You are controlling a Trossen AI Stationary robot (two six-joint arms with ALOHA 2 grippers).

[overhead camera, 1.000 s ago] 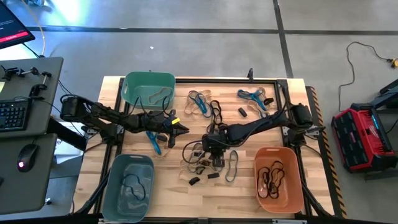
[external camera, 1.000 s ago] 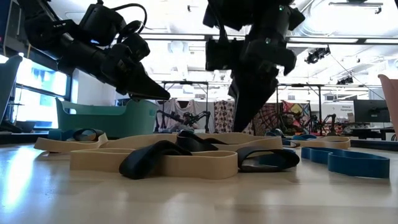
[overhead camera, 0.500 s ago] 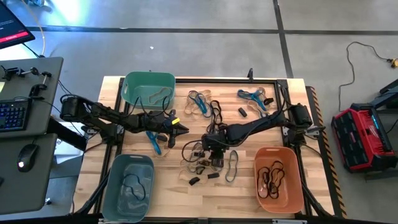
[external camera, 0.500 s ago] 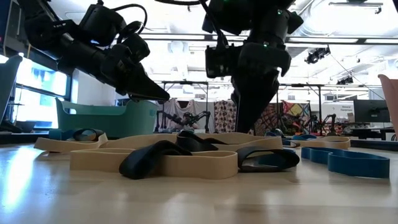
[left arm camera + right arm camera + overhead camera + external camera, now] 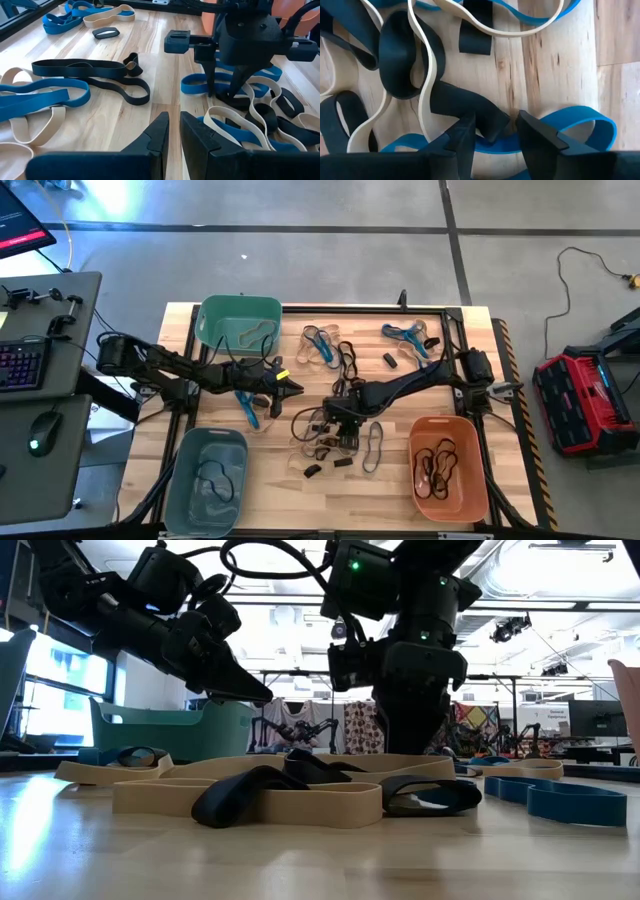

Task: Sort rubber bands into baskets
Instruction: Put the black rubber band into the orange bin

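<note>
Right tool (image 5: 343, 423) is down in the pile of rubber bands (image 5: 330, 435) at mid-bench, fingers parted astride a black band (image 5: 470, 107), not closed on it. Left tool (image 5: 296, 388) hovers above the bench (image 5: 390, 490) beside the teal basket (image 5: 238, 323), fingers nearly together and holding nothing. Grey-blue basket (image 5: 205, 480) and orange basket (image 5: 448, 468) hold black bands.
</note>
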